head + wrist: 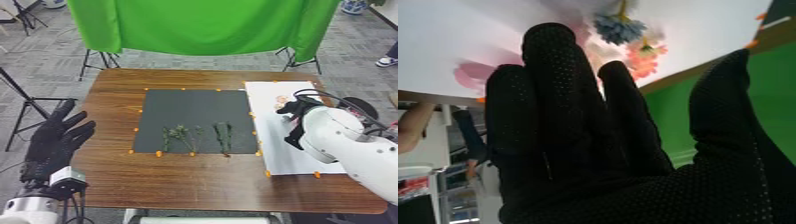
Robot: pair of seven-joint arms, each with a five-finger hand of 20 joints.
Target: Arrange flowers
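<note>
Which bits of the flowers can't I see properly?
Head view: whatever lies on the white sheet beneath the black-gloved right hand, which covers it.
Head view: how many thin green sprigs there are; too small and tangled.
Right wrist view: the end of the fluffy blue-grey flower's stem, cut by the edge; part of the wide pink petals, behind fingers.

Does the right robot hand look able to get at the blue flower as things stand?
Probably yes: the right robot hand is open near the blue flower on the white sheet, and nothing seems to stand between them.
</note>
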